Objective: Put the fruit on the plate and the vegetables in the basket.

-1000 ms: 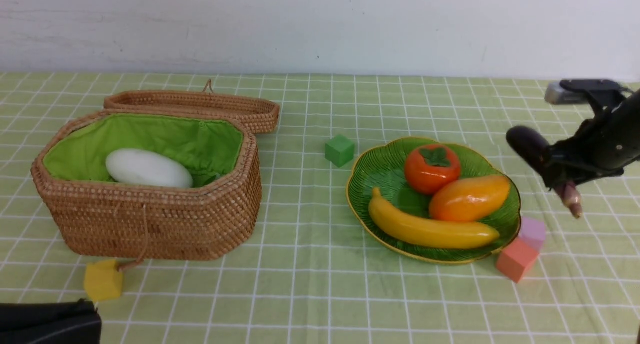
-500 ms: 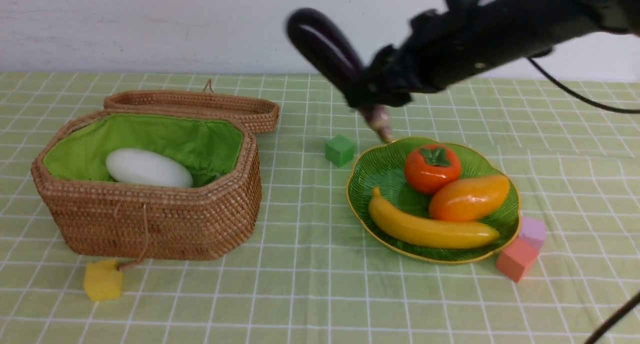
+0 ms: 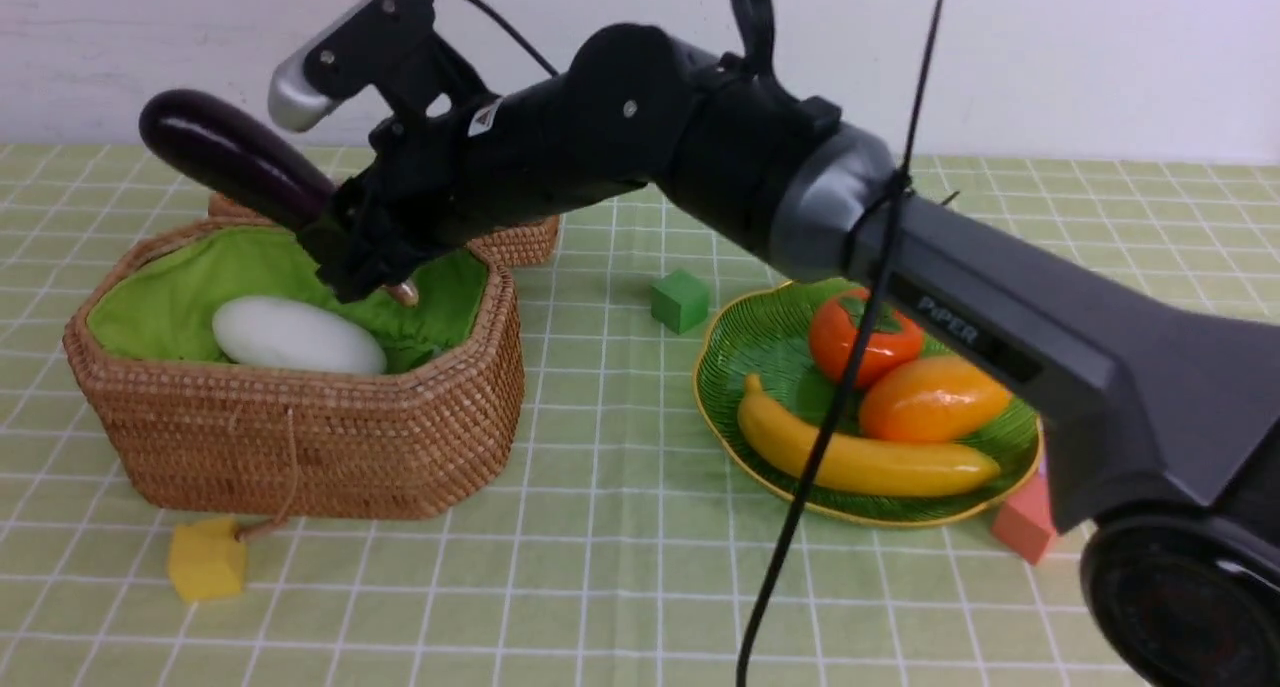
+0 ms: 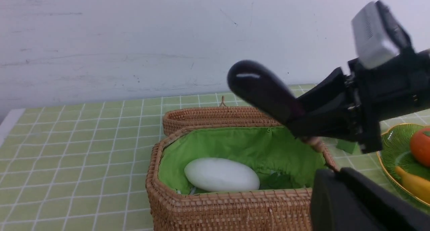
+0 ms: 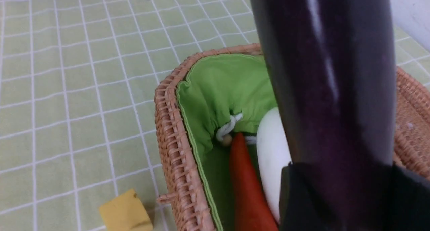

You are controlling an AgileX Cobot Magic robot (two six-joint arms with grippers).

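Observation:
My right gripper (image 3: 345, 252) is shut on the dark purple eggplant (image 3: 235, 157), which it holds tilted above the open wicker basket (image 3: 300, 437). In the right wrist view the eggplant (image 5: 329, 73) fills the gap between the jaws of the right gripper (image 5: 339, 177). The white radish (image 3: 297, 335) and the carrot (image 5: 247, 187) lie on the basket's green lining. The persimmon (image 3: 862, 337), mango (image 3: 935, 397) and banana (image 3: 860, 457) rest on the green plate (image 3: 760, 337). My left gripper (image 4: 336, 172) is shut and empty, outside the front view.
The basket's lid (image 3: 510, 242) lies open behind it. A green cube (image 3: 680, 300) sits between basket and plate, a yellow cube (image 3: 206, 559) by the basket's front, and a salmon cube (image 3: 1022, 522) at the plate's right. My right arm and its cable cross over the plate.
My right arm has swung from the far right, over the plate, to above the basket with the eggplant in its grip. The dark left-arm part at the bottom left has left the front view.

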